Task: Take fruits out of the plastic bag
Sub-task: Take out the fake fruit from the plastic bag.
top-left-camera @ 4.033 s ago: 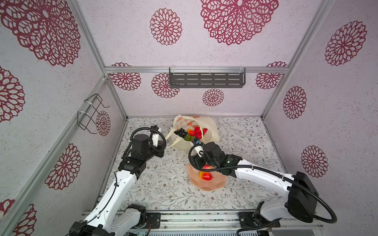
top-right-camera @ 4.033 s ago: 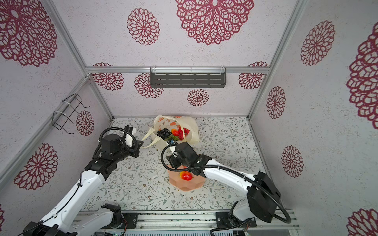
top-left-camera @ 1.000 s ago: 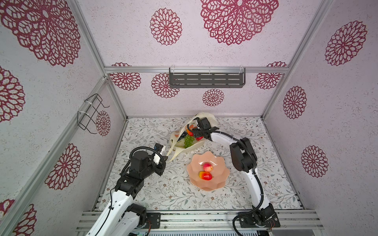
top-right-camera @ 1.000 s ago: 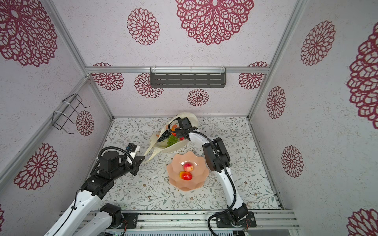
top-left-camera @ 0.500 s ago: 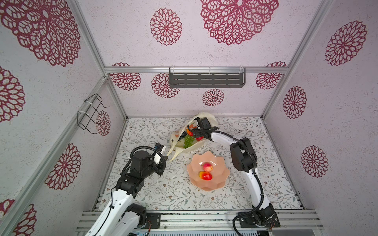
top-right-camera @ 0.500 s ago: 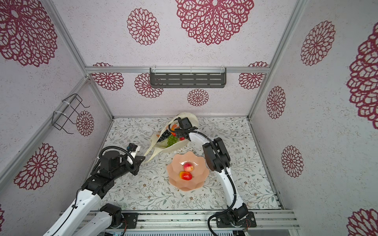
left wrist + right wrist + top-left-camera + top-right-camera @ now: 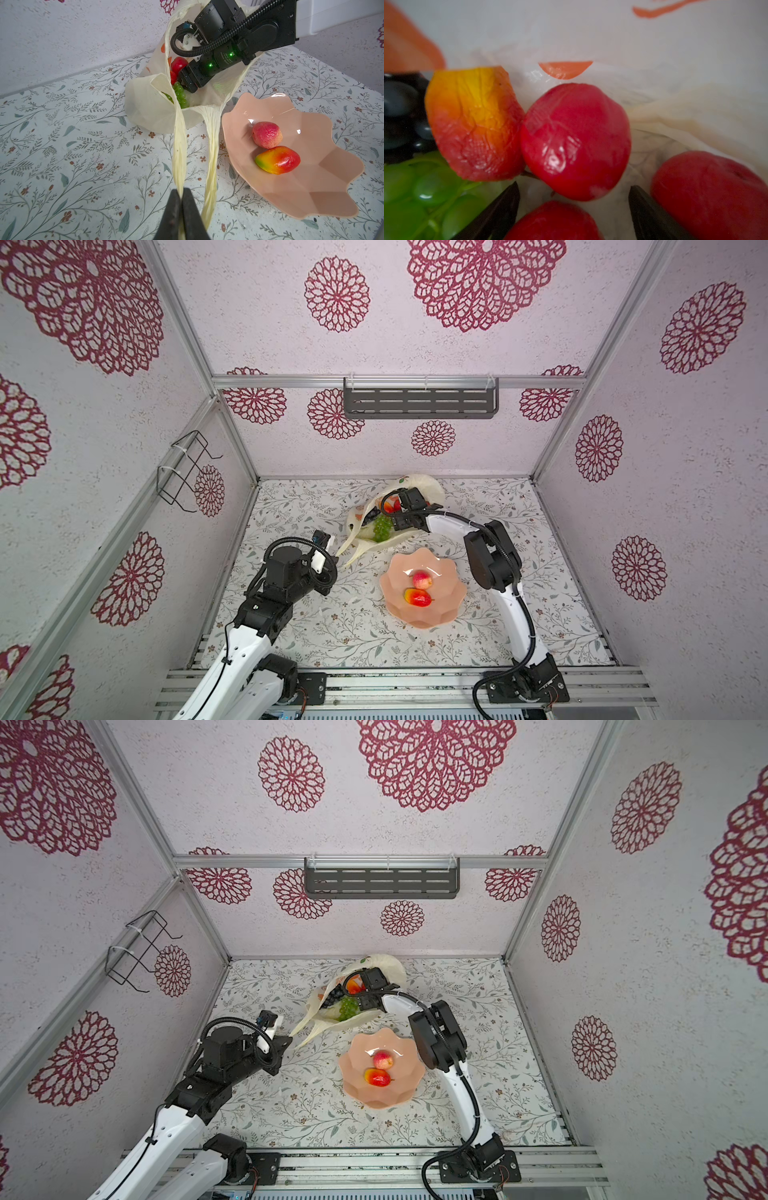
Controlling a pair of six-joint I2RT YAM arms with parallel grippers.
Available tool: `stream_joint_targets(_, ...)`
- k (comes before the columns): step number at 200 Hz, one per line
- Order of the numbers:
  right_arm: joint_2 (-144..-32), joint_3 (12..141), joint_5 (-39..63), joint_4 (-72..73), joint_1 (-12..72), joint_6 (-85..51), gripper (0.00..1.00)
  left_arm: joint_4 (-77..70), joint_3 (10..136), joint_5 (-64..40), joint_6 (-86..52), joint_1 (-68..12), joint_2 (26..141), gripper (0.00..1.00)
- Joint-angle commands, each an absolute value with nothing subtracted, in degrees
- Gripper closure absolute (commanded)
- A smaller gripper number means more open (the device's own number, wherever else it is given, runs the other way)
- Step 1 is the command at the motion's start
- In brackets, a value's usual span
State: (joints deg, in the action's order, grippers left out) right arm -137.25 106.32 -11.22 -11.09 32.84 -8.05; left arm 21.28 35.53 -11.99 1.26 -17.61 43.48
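Observation:
The cream-yellow plastic bag (image 7: 422, 485) (image 7: 149, 108) lies open at the back of the table, its two handles stretched toward the front. My left gripper (image 7: 181, 190) (image 7: 334, 562) is shut on one handle (image 7: 178, 145). My right gripper (image 7: 573, 185) (image 7: 390, 510) reaches into the bag's mouth and is open. Inside are fruits: a round red one (image 7: 575, 141) just ahead of the fingertips, another red one (image 7: 554, 220) lying between the fingers, a third red one (image 7: 708, 195), a red-yellow mango (image 7: 473, 122), green grapes (image 7: 415, 193) (image 7: 382, 526) and dark grapes (image 7: 400, 116).
A peach-pink scalloped bowl (image 7: 449, 610) (image 7: 311, 197) stands in front of the bag and holds a red-pink round fruit (image 7: 267, 135) and a mango (image 7: 278, 160). A grey shelf (image 7: 419, 402) hangs on the back wall, a wire rack (image 7: 183, 472) on the left wall.
Since four seconds ago my right arm has left the bowl and gone into the bag, and my left arm has drawn the handle toward the front. Over the last second my right gripper moved a little inside the bag, while my left arm stayed almost still.

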Motion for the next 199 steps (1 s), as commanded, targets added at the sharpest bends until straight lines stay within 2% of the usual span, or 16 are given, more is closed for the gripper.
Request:
stream_joint_targets(1, -135.3, 104.2, -12.5, -13.9, 33.1, -7.6, 0.2, 20.2, 36.9, -10.9, 1.4, -17.7, 42.5, 0.91)
stream_joint_targets(33, -132.6, 101.1, -11.4, -11.3, 33.1, -7.9, 0.31, 20.1, 37.2, -11.7, 1.3, -17.7, 43.1, 0.91)
stream_joint_targets(75, -125.4, 92.6, -2.8, -2.4, 33.4, -8.8, 0.6, 19.9, 37.1, -12.3, 1.1, -17.7, 43.3, 0.92)
stream_joint_targets(120, -119.4, 87.8, 1.2, 2.0, 34.0, -11.0, 0.63, 19.6, 37.4, -12.4, 1.1, -17.7, 44.0, 0.93)
stream_joint_targets(155, -116.0, 85.0, 8.5, 5.3, 34.1, -12.3, 0.64, 19.8, 37.4, -12.2, 1.3, -17.6, 44.2, 0.93)
stream_joint_targets(199, -110.6, 77.5, 17.1, 16.9, 34.2, -18.5, 0.66, 19.6, 37.3, -12.2, 1.2, -17.7, 44.3, 0.93)
